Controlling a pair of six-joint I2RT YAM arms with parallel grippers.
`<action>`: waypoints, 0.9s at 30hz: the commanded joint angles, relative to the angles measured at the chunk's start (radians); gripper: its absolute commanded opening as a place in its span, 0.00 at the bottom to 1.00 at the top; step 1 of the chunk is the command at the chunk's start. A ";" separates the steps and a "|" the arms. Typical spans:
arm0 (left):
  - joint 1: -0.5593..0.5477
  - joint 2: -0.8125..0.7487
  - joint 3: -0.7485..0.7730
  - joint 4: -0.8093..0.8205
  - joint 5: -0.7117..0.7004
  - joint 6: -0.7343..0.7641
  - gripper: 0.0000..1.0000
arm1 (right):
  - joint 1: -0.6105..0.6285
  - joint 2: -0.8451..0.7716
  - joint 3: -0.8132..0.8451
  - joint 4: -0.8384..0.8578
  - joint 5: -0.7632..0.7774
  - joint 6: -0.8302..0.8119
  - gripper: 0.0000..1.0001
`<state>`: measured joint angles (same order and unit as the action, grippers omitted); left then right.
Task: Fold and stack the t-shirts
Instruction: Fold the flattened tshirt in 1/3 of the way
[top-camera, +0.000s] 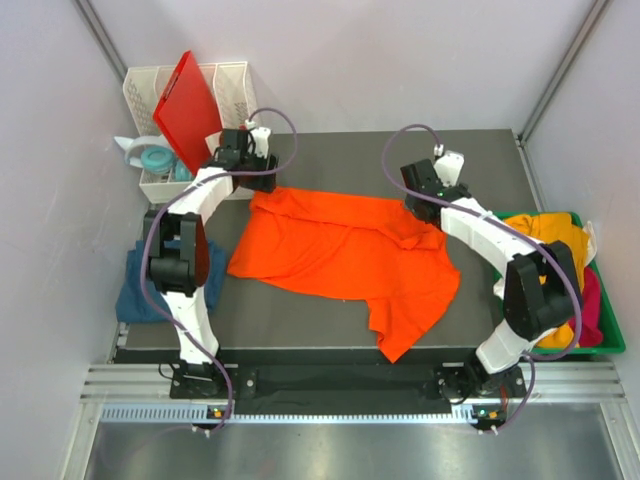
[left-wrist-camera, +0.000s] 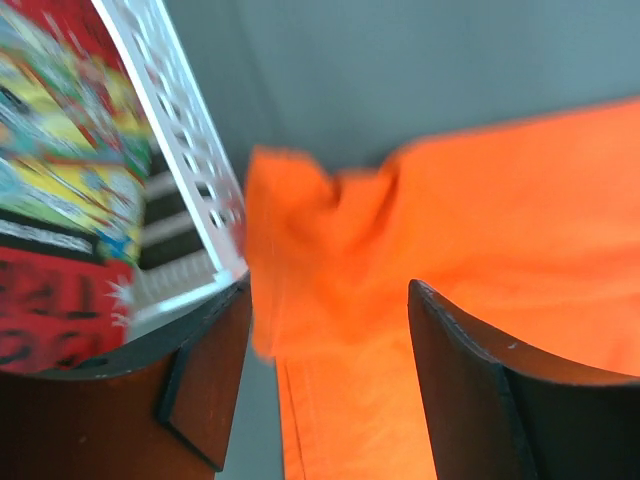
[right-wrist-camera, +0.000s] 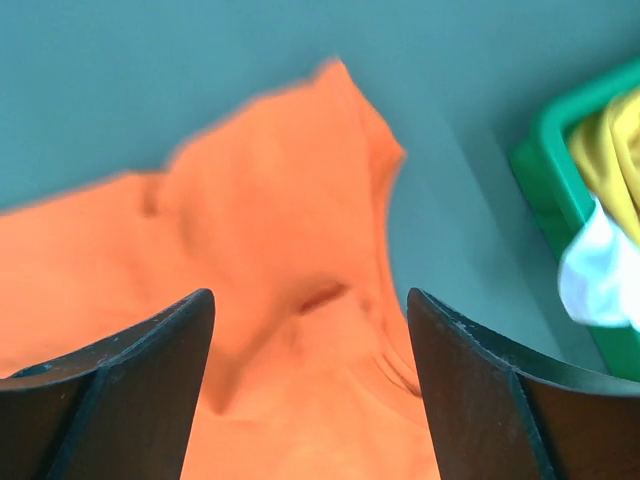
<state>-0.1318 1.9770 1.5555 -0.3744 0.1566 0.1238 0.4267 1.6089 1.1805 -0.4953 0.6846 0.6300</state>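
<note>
Orange cloth dominates the dark tabletop (top-camera: 340, 160): the orange t-shirt (top-camera: 340, 250) lies spread across its middle, far edge drawn fairly straight and near side rumpled toward the arms, which I take as laying it flat for a first fold. The left tool (left-wrist-camera: 325, 300) hangs over the shirt's far left corner, jaws wide with nothing between them. The right tool (right-wrist-camera: 310, 300) hangs over the far right corner, equally wide and empty. Beside the tabletop's right edge a green bin (top-camera: 612, 345) holds a mustard-yellow shirt (top-camera: 560, 232), a pink shirt (top-camera: 592, 300) and a white shirt (right-wrist-camera: 595, 280), unfolded and probably waiting their turn. A dark teal-blue shirt (top-camera: 135, 295) lies by the left arm, seemingly where the stack goes. Beyond it a white mesh basket (top-camera: 235, 85) holds a leaning red board (top-camera: 188, 105).
</note>
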 joint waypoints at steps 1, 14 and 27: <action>-0.006 0.020 0.155 0.052 0.061 -0.039 0.67 | -0.028 0.075 0.109 0.026 -0.029 -0.059 0.77; -0.084 0.226 0.268 0.069 0.020 -0.050 0.52 | -0.106 0.344 0.209 0.118 -0.189 -0.012 0.00; -0.138 0.290 0.291 0.014 0.032 -0.023 0.50 | -0.187 0.462 0.283 0.015 -0.206 0.030 0.00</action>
<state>-0.2646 2.2509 1.7985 -0.3428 0.1761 0.0818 0.2916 2.0354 1.4178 -0.4496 0.4873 0.6277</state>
